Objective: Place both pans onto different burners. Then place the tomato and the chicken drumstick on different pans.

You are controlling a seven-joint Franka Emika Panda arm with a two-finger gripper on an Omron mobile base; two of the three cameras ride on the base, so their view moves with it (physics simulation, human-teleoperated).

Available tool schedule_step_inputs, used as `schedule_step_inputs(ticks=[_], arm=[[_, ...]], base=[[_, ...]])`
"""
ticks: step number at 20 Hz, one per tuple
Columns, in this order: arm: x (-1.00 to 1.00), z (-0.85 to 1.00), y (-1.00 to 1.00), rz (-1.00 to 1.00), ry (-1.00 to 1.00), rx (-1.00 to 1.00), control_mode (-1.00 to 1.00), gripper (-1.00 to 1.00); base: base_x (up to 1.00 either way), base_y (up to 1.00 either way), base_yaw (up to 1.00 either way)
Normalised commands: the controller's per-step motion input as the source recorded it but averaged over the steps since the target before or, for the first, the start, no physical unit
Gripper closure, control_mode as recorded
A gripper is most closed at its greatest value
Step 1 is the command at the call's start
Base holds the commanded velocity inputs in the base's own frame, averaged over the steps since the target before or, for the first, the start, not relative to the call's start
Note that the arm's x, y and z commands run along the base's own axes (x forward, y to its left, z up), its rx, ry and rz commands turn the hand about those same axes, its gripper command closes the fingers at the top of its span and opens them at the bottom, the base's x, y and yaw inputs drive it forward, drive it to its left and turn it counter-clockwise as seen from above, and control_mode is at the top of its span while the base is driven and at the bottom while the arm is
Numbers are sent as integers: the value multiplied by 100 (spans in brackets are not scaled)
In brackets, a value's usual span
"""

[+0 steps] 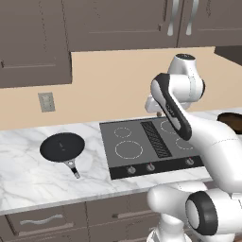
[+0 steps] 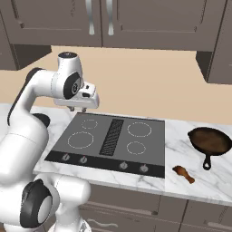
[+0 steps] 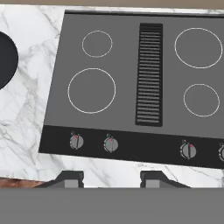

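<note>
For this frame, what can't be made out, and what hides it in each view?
- Brown pan, left base view: cut by the right edge.
- Black skillet, hand view: cut by the left edge, handle out of frame; in the right base view only a sliver shows past the arm.
- Gripper, right base view: fingers too small to judge the gap.
- Right-hand burner, left base view: partly covered by the arm.

The flat matte-black skillet (image 1: pixel 62 146) lies on the marble tabletop (image 1: pixel 28 175) at the left of the left base view, handle toward the lower right, well apart from the burners (image 1: pixel 128 150). These thin white rings, all bare, flank a black grille. At the right of the right base view sits the glossy brown pan (image 2: pixel 210 141); the chicken drumstick (image 2: pixel 184 173) lies near it, lower left.
</note>
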Motion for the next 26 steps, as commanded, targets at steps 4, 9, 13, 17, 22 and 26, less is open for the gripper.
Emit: schedule_step_inputs(ticks=[4, 9, 13, 17, 22, 26], arm=[[-10, 0, 0, 0, 0, 0, -100, -100], [-33, -11, 12, 0, -1, 0, -100, -100], [-39, -15, 24, 0, -3, 0, -100, -100], [-42, -17, 27, 0, -5, 0, -100, -100], [-36, -19, 33, 0, -5, 0, -100, -100], [-28, -24, 36, 0, -5, 0, -100, -100]], base=[[0, 0, 0], [0, 0, 0], [0, 0, 0], [0, 0, 0], [0, 0, 0], [0, 0, 0]])
